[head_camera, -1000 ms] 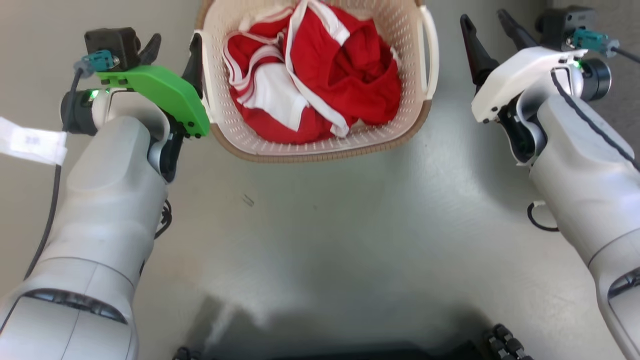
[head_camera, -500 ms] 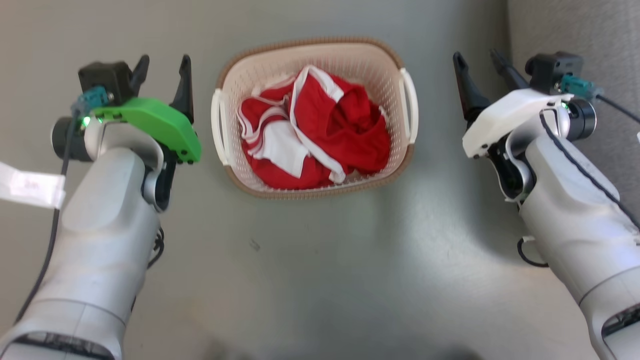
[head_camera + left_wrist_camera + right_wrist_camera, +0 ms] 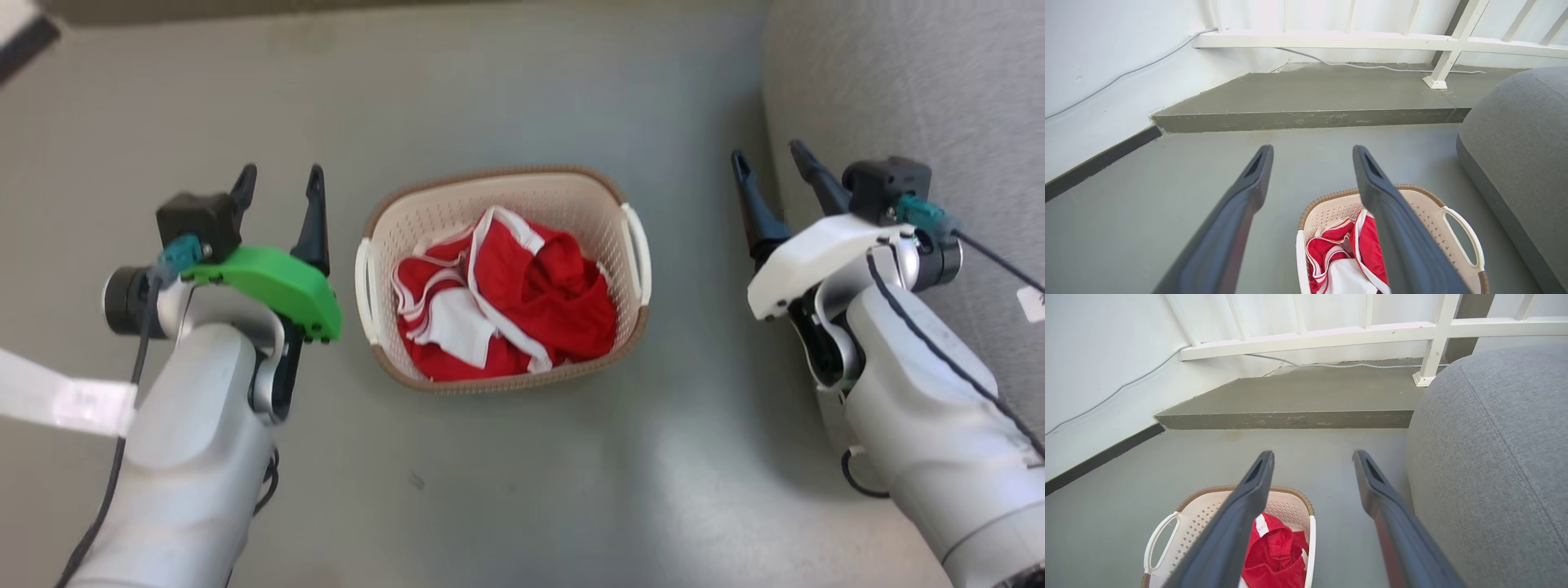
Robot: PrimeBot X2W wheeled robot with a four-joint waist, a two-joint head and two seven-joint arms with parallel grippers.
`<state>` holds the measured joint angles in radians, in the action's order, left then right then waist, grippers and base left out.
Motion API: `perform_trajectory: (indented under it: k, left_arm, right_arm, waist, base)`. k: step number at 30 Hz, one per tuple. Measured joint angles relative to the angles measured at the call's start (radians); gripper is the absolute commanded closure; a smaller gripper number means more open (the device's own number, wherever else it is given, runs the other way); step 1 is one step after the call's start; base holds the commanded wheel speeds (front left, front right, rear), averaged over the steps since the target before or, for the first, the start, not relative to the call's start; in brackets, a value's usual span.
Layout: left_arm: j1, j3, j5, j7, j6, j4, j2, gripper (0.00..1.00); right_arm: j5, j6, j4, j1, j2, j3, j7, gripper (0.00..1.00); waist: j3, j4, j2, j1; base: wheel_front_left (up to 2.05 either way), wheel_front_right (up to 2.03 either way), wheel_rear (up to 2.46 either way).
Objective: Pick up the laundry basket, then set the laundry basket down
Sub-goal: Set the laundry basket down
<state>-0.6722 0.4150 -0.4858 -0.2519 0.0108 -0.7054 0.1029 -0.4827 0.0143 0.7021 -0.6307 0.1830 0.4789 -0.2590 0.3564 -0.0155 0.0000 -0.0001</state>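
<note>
Wall (image 3: 1094, 73) with dark skirting bounds the far left, and open floor (image 3: 522, 490) runs from it to the arms.

Left gripper (image 3: 282, 173) hangs above the floor with its fingers spread wide and nothing between them. In the head view it sits just beside the basket's left side without touching. The left wrist view puts the basket below and right of the fingers.

Basket (image 3: 445, 214) stands upright on the floor between the two arms, nearer the left one. It has a brown rim all round and a white handle on each short side, the left handle (image 3: 362, 286) and the right handle (image 3: 639, 249). Red-and-white clothes (image 3: 531, 302) lie bunched inside.

There is open floor on the near side of the basket and beyond it. Further out a low concrete step (image 3: 1306, 118) crosses the room, with a white railing (image 3: 1331, 40) on top.

Right gripper (image 3: 767, 152) is also spread wide and empty. It is well apart from the right handle, with a strip of floor between them. Its outer finger overlaps the edge of a grey fabric cushion (image 3: 898, 90) in the head view, and I can't judge contact. In the right wrist view the cushion bulks up close on that side, so room there is tight.
</note>
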Motion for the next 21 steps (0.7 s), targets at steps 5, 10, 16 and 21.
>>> perform_trajectory:
  k: [5, 10, 16, 21]
  left_arm:
    - [0.077, -0.016, 0.028, 0.0, 0.018, 0.069, 0.007, 0.0]
    - [0.132, -0.027, 0.045, 0.0, 0.035, 0.122, 0.008, 0.0]
    - [0.221, -0.041, 0.077, 0.0, 0.048, 0.196, 0.008, 0.0]
    - [0.301, -0.055, 0.09, 0.0, 0.06, 0.253, 0.014, 0.0]
  right_arm:
    - [0.02, 0.014, -0.043, 0.059, -0.002, -0.016, 0.0, 0.0]
    - [0.038, 0.024, -0.08, 0.105, -0.001, -0.032, 0.0, 0.0]
    - [0.053, 0.04, -0.13, 0.183, 0.002, -0.064, 0.0, 0.0]
    - [0.069, 0.04, -0.163, 0.245, 0.002, -0.065, 0.0, 0.0]
  waist:
    - [-0.063, -0.014, 0.0, 0.0]
    - [-0.112, -0.023, 0.0, 0.0]
    - [-0.183, -0.031, 0.0, 0.0]
    - [-0.241, -0.036, 0.0, 0.0]
  base:
    - [0.0, 0.0, 0.0]
    - [0.0, 0.0, 0.0]
    - [0.0, 0.0, 0.0]
    - [0.0, 0.0, 0.0]
